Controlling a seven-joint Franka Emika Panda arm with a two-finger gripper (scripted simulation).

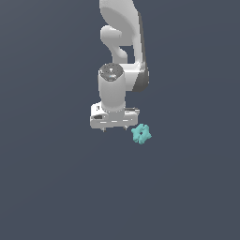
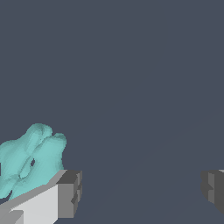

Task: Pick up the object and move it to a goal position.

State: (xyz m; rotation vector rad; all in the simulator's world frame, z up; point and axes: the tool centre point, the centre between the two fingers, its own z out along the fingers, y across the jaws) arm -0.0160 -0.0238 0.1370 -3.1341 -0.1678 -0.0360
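I am looking at a flat floor [image 1: 47, 187] that is dark blue-grey all over. It has no lines, marks or edges that I can see. It fills both views, so I cannot tell where the floor ends or if there are walls. The light is soft, and I see only a faint, blurry shade on the floor.

My arm [image 1: 119, 56] is white with some dark grey parts. It comes down from the top of the exterior view and bends so that the hand points at the floor. The gripper [image 1: 115, 128] hangs at the bottom of it. In the exterior view I can only see two tiny tips poking out under the white block.

In the wrist view the two fingers [image 2: 68, 192] are far apart, with bare floor between them. So the gripper is wide open and holds nothing.

The object [image 1: 141, 134] is a small teal piece with bumpy, round lobes, like a little star. It sits just beside the gripper, on the exterior view's right. It is not between the fingers. In the wrist view it [image 2: 30, 159] lies outside one finger, very close to it, and I can see a small dark hole in it. I cannot tell if it touches that finger.
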